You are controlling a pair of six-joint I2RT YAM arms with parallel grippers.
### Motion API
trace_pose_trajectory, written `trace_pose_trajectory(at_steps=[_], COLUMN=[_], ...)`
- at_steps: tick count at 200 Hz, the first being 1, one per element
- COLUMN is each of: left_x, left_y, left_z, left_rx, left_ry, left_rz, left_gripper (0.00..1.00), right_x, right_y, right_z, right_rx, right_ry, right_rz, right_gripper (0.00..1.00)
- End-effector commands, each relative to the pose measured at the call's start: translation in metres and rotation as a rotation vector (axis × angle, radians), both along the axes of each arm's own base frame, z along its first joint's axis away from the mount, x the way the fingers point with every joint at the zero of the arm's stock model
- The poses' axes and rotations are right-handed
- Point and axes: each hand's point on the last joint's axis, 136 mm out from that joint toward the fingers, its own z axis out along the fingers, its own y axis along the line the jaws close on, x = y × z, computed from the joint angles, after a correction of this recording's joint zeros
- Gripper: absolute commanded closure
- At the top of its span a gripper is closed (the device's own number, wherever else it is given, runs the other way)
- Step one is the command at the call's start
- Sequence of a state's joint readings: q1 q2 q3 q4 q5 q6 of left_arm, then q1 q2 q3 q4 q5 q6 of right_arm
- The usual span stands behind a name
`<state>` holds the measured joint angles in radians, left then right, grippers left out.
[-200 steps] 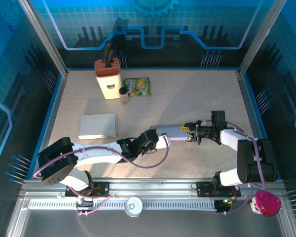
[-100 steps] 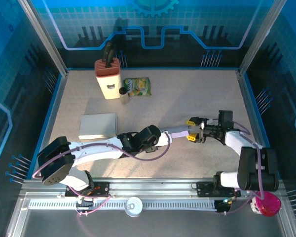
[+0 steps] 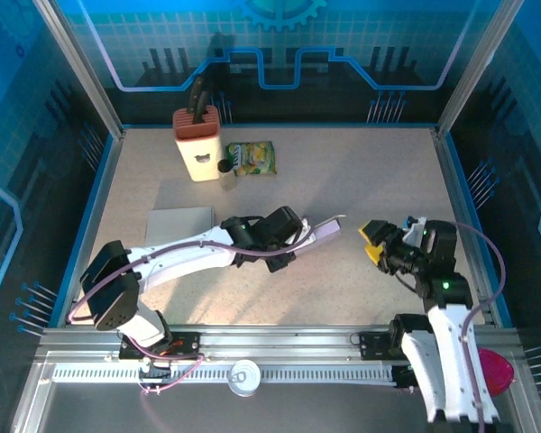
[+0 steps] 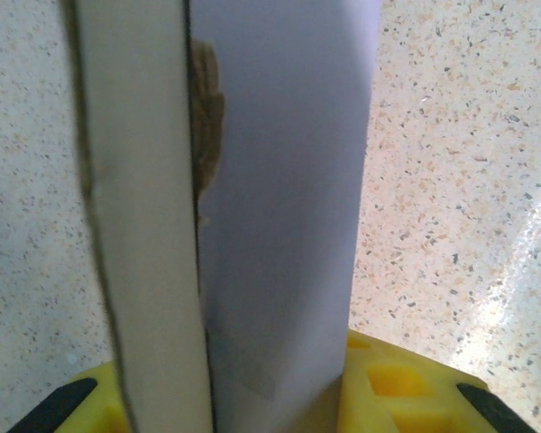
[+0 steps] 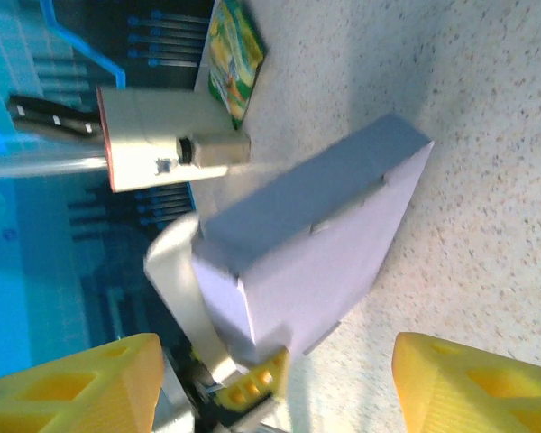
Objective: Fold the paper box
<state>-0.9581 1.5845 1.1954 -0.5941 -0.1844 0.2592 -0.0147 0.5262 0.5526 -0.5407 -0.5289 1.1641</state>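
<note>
Left gripper (image 3: 295, 239) mid-table, jaws narrowed on paper box (image 3: 325, 230), clamping its near end. Box sticks out from jaws toward right gripper (image 3: 373, 241). Right gripper near box but apart, jaws wide, nothing between. Knife block (image 3: 198, 144) and snack packet (image 3: 251, 159) at back left. Flat grey pad (image 3: 176, 221) left of box.

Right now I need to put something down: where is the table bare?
Bare: the far right of the table, right of the snack packet, and the near middle strip. Crowded: knife block corner, paper box mid-table.
</note>
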Motion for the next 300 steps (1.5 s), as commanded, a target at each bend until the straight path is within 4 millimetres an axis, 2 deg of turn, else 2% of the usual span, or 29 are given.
trace_pose_trajectory(at_steps=[1,54,120,143,177,220,240,257,300], left_x=[-0.037,-0.030,-0.020,-0.017,-0.012,-0.005,-0.003,0.000,0.004], left_y=[0.027,0.017,0.009,0.008,0.006,0.005,0.004,0.004,0.002], left_z=[-0.029,-0.017,-0.020,-0.021,-0.019,-0.015,-0.013,-0.010,-0.003], left_rx=[0.146,0.168,0.169,0.168,0.157,0.136,0.120,0.113,0.081], left_ry=[0.238,0.260,0.269,0.269,0.247,0.211,0.196,0.172,0.129], left_rz=[0.017,-0.006,-0.023,-0.022,-0.016,0.001,0.003,0.008,0.004], left_gripper=[0.70,0.69,0.66,0.66,0.58,0.54,0.54,0.54,0.52], right_x=[-0.009,0.008,0.032,0.038,0.036,0.028,0.027,0.025,0.024], right_y=[-0.003,0.043,0.060,0.066,0.063,0.058,0.055,0.053,0.051], right_z=[-0.033,-0.023,-0.029,-0.031,-0.052,-0.087,-0.092,-0.094,-0.091], right_rx=[-0.086,-0.127,-0.117,-0.118,-0.149,-0.193,-0.210,-0.226,-0.245], right_ry=[0.101,0.061,0.079,0.090,0.157,0.260,0.276,0.297,0.297], right_rz=[-0.091,0.000,-0.010,-0.005,-0.023,-0.037,-0.043,-0.047,-0.043], right_gripper=[0.32,0.33,0.34,0.37,0.43,0.62,0.65,0.73,0.75])
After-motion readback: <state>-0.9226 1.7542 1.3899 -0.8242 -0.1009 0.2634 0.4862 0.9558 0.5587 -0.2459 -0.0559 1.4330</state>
